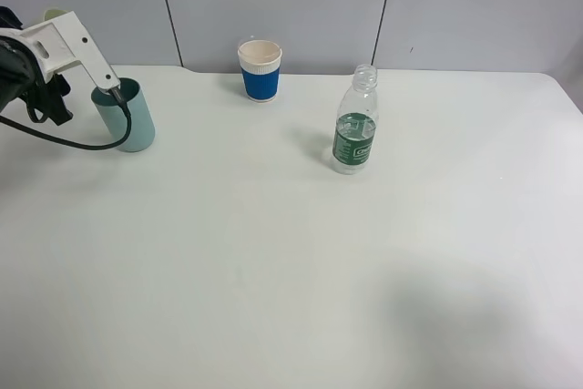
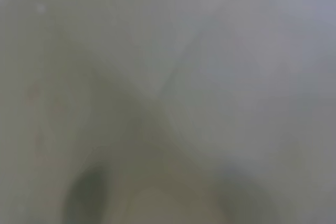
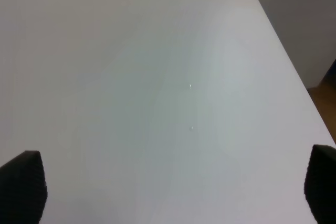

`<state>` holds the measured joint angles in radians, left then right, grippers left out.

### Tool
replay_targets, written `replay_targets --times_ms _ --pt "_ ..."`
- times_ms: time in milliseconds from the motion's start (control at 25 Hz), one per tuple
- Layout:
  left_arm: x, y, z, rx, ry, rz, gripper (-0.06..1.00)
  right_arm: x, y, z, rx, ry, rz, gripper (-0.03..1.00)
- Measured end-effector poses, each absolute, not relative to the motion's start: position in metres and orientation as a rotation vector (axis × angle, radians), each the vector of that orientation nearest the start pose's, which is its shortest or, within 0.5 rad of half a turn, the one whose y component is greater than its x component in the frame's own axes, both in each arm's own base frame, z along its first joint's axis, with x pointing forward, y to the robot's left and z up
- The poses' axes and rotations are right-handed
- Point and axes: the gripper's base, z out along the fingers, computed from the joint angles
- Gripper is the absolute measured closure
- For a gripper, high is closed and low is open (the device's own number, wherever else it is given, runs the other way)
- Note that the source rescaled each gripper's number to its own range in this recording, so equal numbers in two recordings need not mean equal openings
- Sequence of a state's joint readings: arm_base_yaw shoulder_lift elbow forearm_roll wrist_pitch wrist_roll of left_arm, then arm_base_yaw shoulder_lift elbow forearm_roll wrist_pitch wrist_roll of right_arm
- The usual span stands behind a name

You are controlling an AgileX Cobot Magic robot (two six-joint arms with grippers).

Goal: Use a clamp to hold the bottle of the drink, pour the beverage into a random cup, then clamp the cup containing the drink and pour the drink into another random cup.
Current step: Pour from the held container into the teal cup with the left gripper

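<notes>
A: The table (image 1: 291,261) looks smooth and matt white. The bottle (image 1: 354,121) is clear glossy plastic with a printed green label

B: And the cups?

A: The teal tumbler (image 1: 133,125) seems smooth matt plastic; the white cup (image 1: 260,70) looks like paper, with a blue sleeve. The right gripper's fingertips (image 3: 22,190) are black with a fine rough texture, and the left gripper (image 1: 64,38) shows a smooth white plate

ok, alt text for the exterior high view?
Left arm hangs over a teal cup at the far left of a white table. A blue-sleeved paper cup stands at the back, an uncapped bottle right of centre.
</notes>
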<state>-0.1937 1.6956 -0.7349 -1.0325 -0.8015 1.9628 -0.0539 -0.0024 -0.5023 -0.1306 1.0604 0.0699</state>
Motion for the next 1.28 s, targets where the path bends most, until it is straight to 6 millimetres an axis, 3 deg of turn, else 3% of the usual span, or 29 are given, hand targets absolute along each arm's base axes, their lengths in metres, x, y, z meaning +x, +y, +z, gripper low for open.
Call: replay_targets --times_ms 1280 --pt "0.324 -0.003 0.203 1.003 1.771 1.448 0.92 -0.006 -0.01 0.278 0.132 2.031 -0.146 -0.03"
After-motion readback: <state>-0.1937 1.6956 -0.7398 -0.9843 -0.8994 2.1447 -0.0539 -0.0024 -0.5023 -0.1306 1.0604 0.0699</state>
